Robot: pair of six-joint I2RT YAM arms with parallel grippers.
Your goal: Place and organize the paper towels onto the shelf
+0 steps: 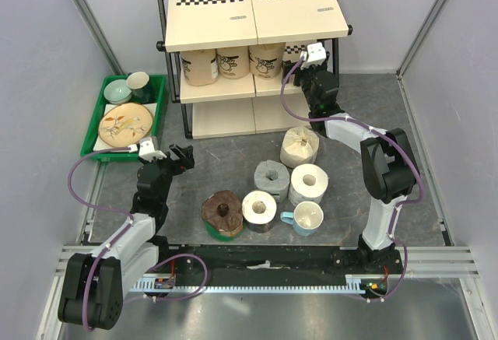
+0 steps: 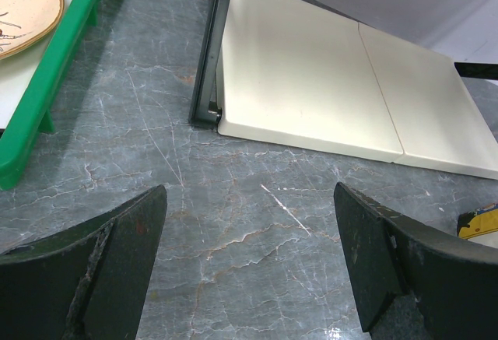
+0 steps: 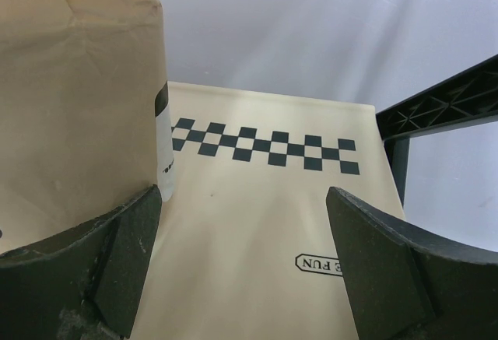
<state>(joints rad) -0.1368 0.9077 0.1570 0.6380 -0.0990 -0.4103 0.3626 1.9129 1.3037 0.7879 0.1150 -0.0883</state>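
R gripper (image 3: 245,231) fingers wide apart, empty, over mid shelf board (image 3: 257,200); tan paper towel roll (image 3: 78,83) just beside one finger, outside the gap. L gripper (image 2: 249,231) also apart, empty. Risk: backing out skewed, that finger clips roll, topples it off.

You are working in a robotics lab test cell: plain white panels (image 1: 31,83) are enclosing a grey marbled tabletop (image 1: 233,161), and an aluminium rail (image 1: 443,258) is carrying both arm bases (image 1: 92,285).
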